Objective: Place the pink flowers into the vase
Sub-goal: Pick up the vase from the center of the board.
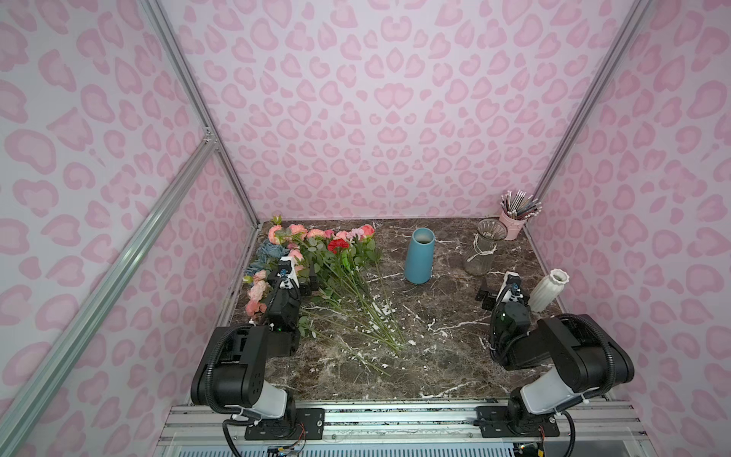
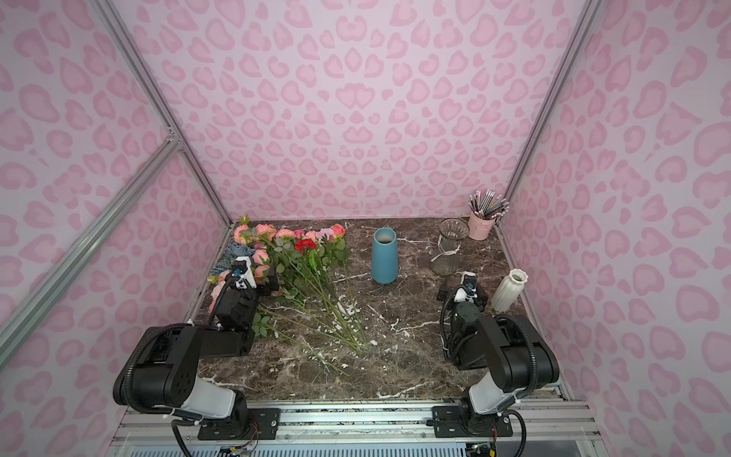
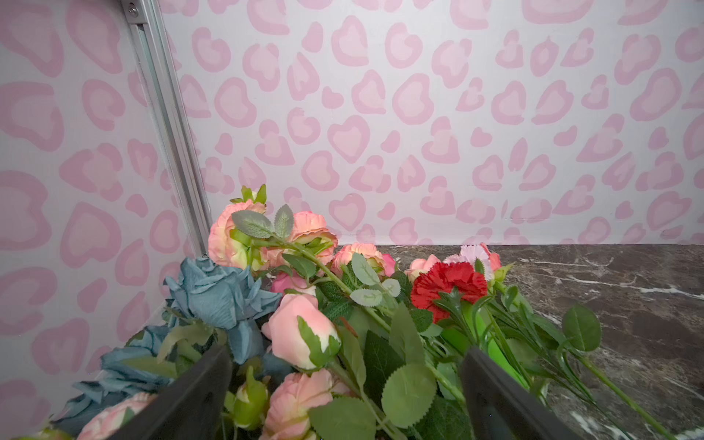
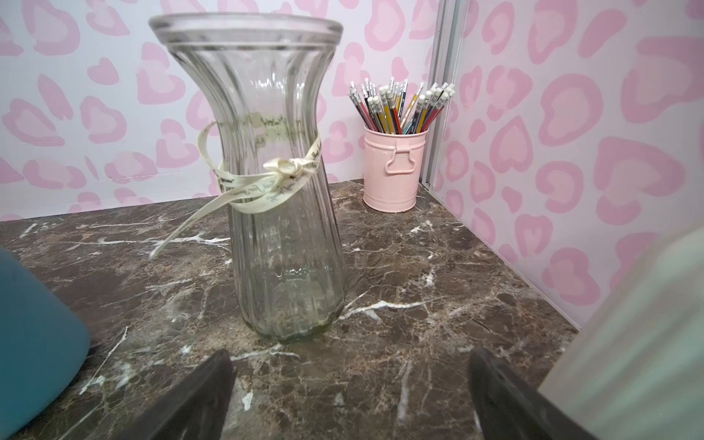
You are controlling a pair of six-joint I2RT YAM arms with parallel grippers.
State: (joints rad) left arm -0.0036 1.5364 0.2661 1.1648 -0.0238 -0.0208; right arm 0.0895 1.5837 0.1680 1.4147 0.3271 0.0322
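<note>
Hovering low among the pink flowers (image 3: pixel 301 331) with the left gripper (image 3: pixel 346 362), with jaws spread wide and gripping nothing. Lying heaped at the far left corner of the table (image 1: pixel 435 356), with stems fanning toward the middle. Holding the right gripper (image 4: pixel 350 360) equally wide and empty, facing the glass vase (image 4: pixel 282 228), beside the white vase (image 1: pixel 420 257).

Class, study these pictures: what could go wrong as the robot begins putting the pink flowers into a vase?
1. The open left tool might catch the red carnation or blue flowers tangled among the pink flowers.
2. The right tool sits close to the glass vase and white vase; a swing could topple either.
</note>
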